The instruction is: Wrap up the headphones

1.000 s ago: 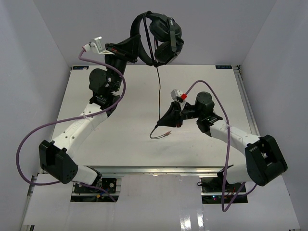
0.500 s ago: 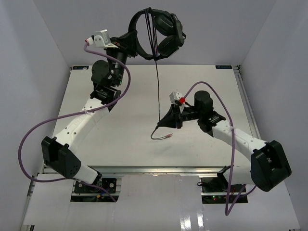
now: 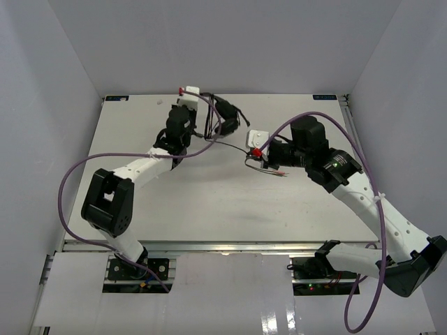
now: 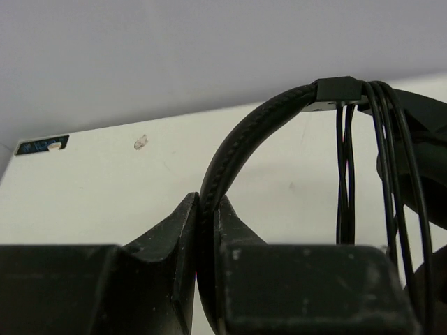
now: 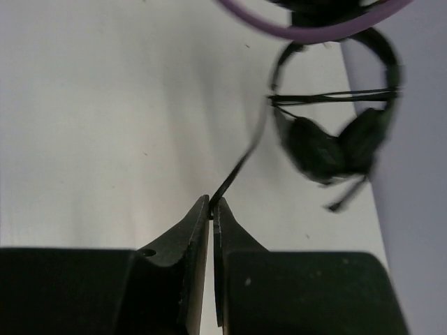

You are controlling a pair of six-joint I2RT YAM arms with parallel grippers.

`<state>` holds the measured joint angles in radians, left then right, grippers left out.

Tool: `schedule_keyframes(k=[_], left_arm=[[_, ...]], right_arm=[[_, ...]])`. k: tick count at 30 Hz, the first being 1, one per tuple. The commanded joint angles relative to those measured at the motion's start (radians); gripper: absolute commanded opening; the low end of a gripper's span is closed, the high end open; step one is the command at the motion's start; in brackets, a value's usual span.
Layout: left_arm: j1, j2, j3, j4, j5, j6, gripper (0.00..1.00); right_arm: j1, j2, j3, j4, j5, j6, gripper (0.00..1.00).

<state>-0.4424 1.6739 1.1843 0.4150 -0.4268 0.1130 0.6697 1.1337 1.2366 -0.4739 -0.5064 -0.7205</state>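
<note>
Since the earlier frame the left arm has come down from high above the far edge of the bench (image 3: 140,209). It has brought the headphones (image 3: 227,115) to a point in the air above the far centre of the bench. The cable (image 3: 227,145), which hung straight down, now runs at a shallow slant to the right tool (image 3: 250,159).

**Tool state.** The left tool (image 4: 207,209) is clamped narrow on the headband (image 4: 258,125), gripping it edge-on. The right tool (image 5: 211,206) is pinched fully onto the cable, with no gap visible between its fingers. A purple robot cable (image 3: 70,181) loops across the work.

**Step in hand.** Winding is in progress. The left wrist view shows several cable turns (image 4: 380,174) already laid across the headband near its slider. A short free tail ending in the plugs (image 3: 279,173) trails beyond the right tool toward the right.

**Next move.**
1. Carry the pinched cable around the headband for another turn.
2. Keep the run taut so the laid turns do not slacken.
3. Little tail remains, so the right tool will probably need a grip nearer the plugs before finishing.
</note>
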Motion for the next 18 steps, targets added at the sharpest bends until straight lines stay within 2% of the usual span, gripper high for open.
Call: schedule_keyframes(k=[1,4,7,10,13,18], left_arm=[[-0.1,-0.102,-0.144,0.037,0.052,0.292,0.0],[-0.131,-0.192,-0.266,0.027,0.107,0.379,0.0],[-0.134,-0.297,-0.35,-0.017,0.294,0.401,0.0],[-0.134,-0.418,-0.449,-0.008,0.507,0.368,0.0],[-0.133,-0.494,-0.459,-0.069,0.655,0.295,0.0],[-0.134,-0.567,-0.453,-0.118,0.862,0.149,0.0]], right_arm=[[0.008,-0.008,0.083,-0.046,0.407,-0.171,0.08],[0.008,0.001,0.047,0.021,0.581,-0.247,0.08],[0.001,0.019,0.003,0.088,0.685,-0.301,0.08],[-0.015,0.034,-0.022,0.122,0.653,-0.296,0.08],[-0.045,0.045,-0.051,0.154,0.59,-0.27,0.08],[-0.12,0.057,-0.094,0.215,0.353,-0.177,0.08]])
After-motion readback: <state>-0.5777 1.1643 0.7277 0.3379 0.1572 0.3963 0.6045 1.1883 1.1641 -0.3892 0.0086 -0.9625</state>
